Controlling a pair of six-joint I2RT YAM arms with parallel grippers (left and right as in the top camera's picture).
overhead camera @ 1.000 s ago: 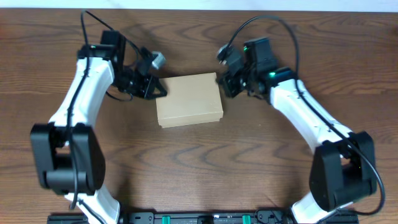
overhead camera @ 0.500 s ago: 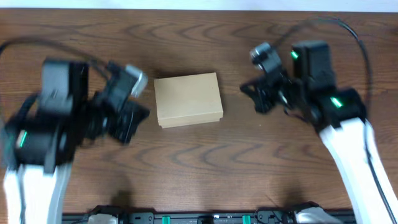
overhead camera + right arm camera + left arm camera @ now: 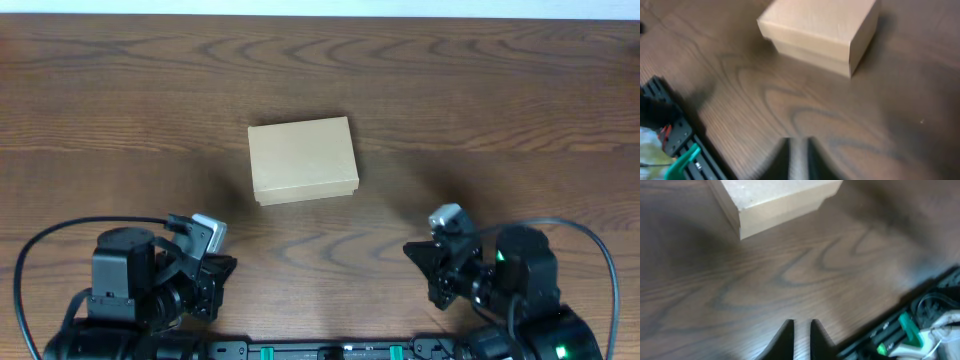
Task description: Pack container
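The container [image 3: 303, 160] is a tan cardboard box with its lid down, standing alone at mid-table. It shows at the top of the left wrist view [image 3: 770, 195] and of the right wrist view [image 3: 820, 25]. My left gripper [image 3: 218, 274] is folded back at the front left, far from the box. Its jaws [image 3: 802, 326] stand almost together with nothing between them. My right gripper [image 3: 420, 262] is folded back at the front right, also far from the box. Its jaws [image 3: 799, 143] are likewise nearly closed and empty.
A black mounting rail [image 3: 320, 352] with green clips runs along the table's front edge. It shows in the left wrist view [image 3: 900, 325] and in the right wrist view [image 3: 670, 140]. Bare brown wood surrounds the box.
Both arms have pulled away from the sides of the box and drawn back to the front edge of the table. The box has not moved.
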